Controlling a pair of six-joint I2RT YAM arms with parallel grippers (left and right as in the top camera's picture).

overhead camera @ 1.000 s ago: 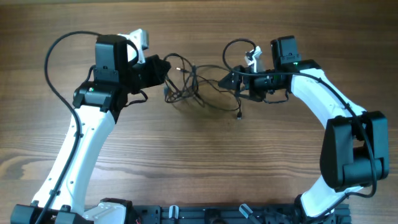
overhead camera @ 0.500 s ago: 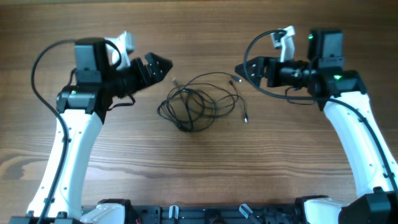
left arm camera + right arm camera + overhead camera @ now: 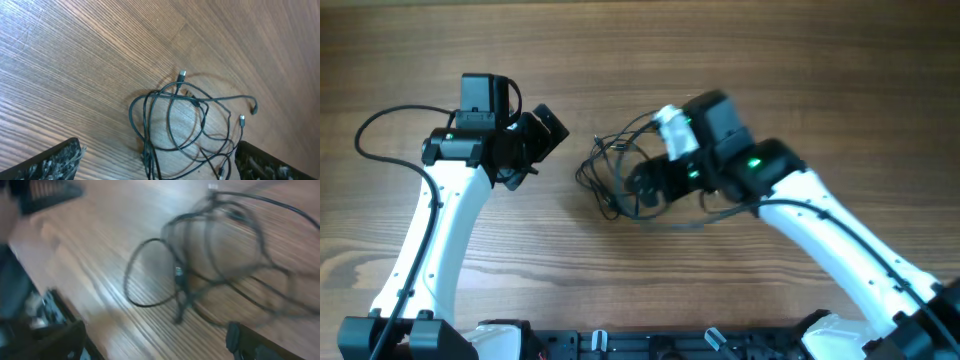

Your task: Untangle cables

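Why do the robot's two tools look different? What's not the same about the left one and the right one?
The left tool sits off to one side of the cables, apart from them; the right tool hangs right over them. In the overhead view the left tool looks sharp, while the right tool is blurry. Both tools are open, and neither holds anything.

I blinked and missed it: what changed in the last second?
Both grippers were at the cables, then drew apart, leaving them lying as a loose bundle. Since then the right gripper has swung back in over the bundle, open. The left gripper stays off to the left, open. The bundle lies in about the same spot, still tangled.
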